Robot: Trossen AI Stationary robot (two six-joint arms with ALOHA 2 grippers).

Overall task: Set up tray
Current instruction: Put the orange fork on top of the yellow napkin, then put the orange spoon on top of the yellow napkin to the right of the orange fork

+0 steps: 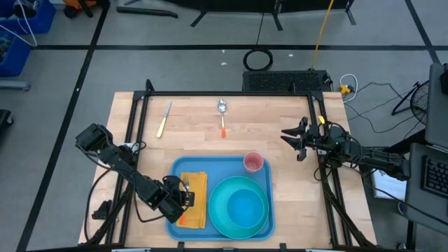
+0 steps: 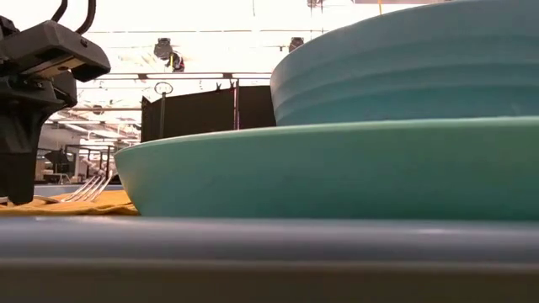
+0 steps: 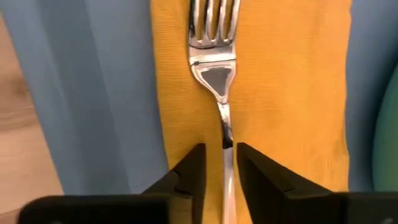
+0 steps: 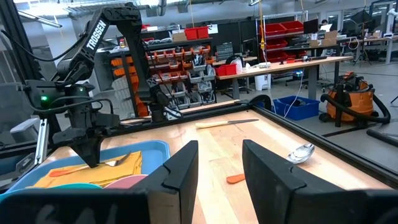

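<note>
1. Light-blue plastic tray (image 1: 222, 166) sits on the wood counter (image 1: 196, 133), near edge, centre; it carries a yellow napkin (image 1: 197, 183), teal plate (image 1: 241, 217) w/ bowl (image 1: 240, 205) on it, and pink cup (image 1: 253, 163).
2. L gripper (image 1: 183, 199) is low over the napkin on the tray's left part, fingers (image 3: 189, 171) either side of the fork (image 3: 214, 74) handle w/ a thin gap each side — looks like placing or letting go, not a firm pinch.
3. Doing it well, I'd say: keep the fork flat and centred on the napkin, spread the fingers a bit more, then lift straight up so the handle isn't dragged or the cloth bunched.
4. R gripper (image 1: 299, 140) waits at the counter's right side, well apart from the tray, fingers spread, empty.
5. Tray's long axis looks to run left-right along the counter's near edge; fork lies across it, tines toward the far side.
6. Knife (image 1: 164, 119) and spoon (image 1: 222, 115) lie on the far counter, prob. next to go on.
</note>
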